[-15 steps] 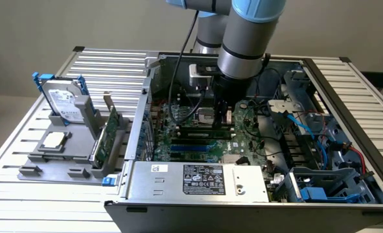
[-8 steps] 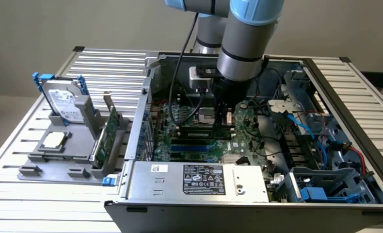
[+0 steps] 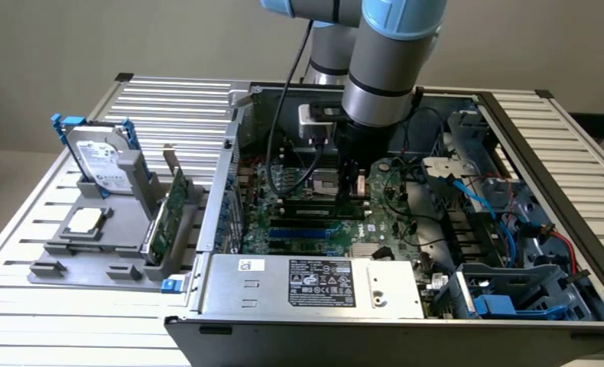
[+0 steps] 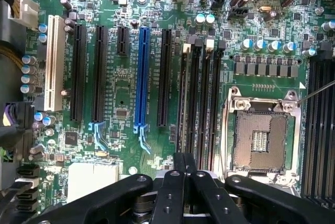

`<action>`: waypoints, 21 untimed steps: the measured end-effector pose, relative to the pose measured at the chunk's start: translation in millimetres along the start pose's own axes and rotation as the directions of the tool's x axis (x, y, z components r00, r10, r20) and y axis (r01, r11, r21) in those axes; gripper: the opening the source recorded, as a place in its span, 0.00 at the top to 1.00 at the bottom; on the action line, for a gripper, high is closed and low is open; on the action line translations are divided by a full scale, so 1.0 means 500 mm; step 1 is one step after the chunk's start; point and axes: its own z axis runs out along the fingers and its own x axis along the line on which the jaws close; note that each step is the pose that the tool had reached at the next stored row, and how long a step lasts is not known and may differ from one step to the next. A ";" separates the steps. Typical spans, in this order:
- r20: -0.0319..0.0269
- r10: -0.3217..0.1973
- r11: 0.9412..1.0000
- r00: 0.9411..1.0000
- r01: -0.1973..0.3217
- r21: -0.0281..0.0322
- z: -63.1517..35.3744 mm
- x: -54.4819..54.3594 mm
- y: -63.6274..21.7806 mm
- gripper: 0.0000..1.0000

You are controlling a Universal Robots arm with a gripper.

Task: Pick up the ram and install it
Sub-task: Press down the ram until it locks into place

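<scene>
- Fingers (image 4: 175, 192) of the gripper (image 4: 184, 156) are clenched tight together, with nothing visibly pinched between them. They sit low inside the open computer case (image 3: 547, 153), just above the memory slots (image 4: 207, 103).
- I take the ram (image 4: 181, 103) to be the thin dark stick standing on edge in the slot right under the fingertips. I cannot tell whether the tips touch its top edge.
- I judge the ram light, stiff and fragile. It is best held by its long edges or pressed on the top edge, never on the chips.
- Room is tight. The processor socket (image 4: 260, 140) lies just beside the slots on one side and the blue slot (image 4: 141, 77) is near on the other.
- Loose cables (image 3: 465, 191) hang to the exterior view's right of the arm. The power supply (image 3: 313, 283) walls off the near side.
- Open room is straight up.
</scene>
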 end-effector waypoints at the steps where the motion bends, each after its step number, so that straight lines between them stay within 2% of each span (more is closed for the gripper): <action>1: 0.000 0.000 1.000 1.000 0.000 0.000 0.000 0.000 0.000 0.89; 15: -0.001 0.000 1.000 1.000 0.000 0.000 0.015 -0.001 -0.003 0.89; 16: 0.001 0.000 1.000 1.000 0.000 0.001 0.009 -0.002 -0.003 0.89; 18: 0.000 0.000 1.000 1.000 0.000 0.000 -0.009 -0.002 -0.001 0.89; 21: 0.000 0.000 1.000 1.000 0.000 0.000 -0.026 -0.001 0.004 0.89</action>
